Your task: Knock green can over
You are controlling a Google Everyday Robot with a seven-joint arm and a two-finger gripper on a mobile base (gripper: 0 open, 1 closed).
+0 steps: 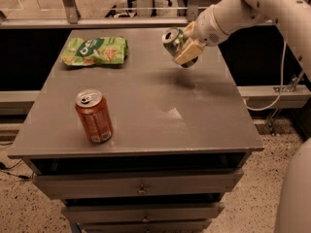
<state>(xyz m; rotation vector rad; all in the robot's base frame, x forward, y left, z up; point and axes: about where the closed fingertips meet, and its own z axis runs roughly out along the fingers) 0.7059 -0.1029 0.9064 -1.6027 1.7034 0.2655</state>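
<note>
in the camera view the green can [172, 38] is held up above the far right corner of the worktop [146, 106], tipped steeply with its silver top leaning toward the left edge. the pincer [186, 52], reaching in from the right edge, pinches it across the body. the can looks light, thin-walled and slippery, so i judge that a gentle hold high on the side wall, just under the rim, suits toppling it, since a hard squeeze would likely dent it.
</note>
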